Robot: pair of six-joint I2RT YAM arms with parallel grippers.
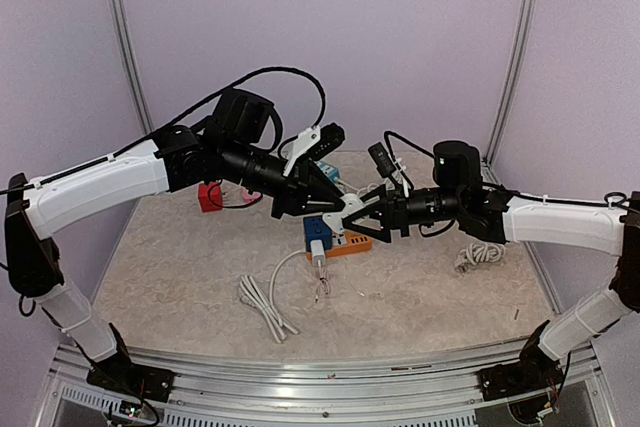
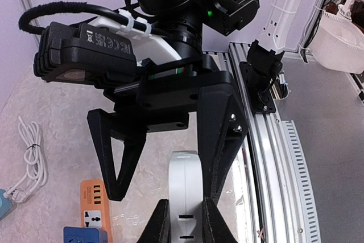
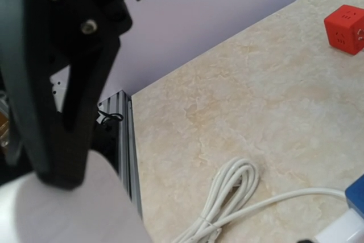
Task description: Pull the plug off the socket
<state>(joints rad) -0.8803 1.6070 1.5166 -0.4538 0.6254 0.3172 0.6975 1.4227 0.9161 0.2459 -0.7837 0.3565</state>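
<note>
My left gripper (image 2: 186, 226) is shut on a white rounded block (image 2: 185, 186) with two slots in its face; I cannot tell whether that block is plug or socket. My right gripper (image 2: 165, 193) faces it, open, its fingers to either side of the block: one finger (image 2: 219, 135) lies along the block's side, the other (image 2: 116, 157) stands well apart. In the top view both grippers (image 1: 335, 202) (image 1: 352, 219) meet above the orange power strip (image 1: 350, 244). On the table a white plug (image 1: 318, 259) sits in a blue cube socket (image 1: 318, 230).
A bundled white cable (image 1: 262, 302) trails from the orange power strip toward the front. A red cube socket (image 1: 210, 195) stands at the back left, and a teal one (image 1: 328, 167) behind the grippers. Another white cable coil (image 1: 478, 255) lies under the right arm. Aluminium rails (image 2: 267, 157) edge the table.
</note>
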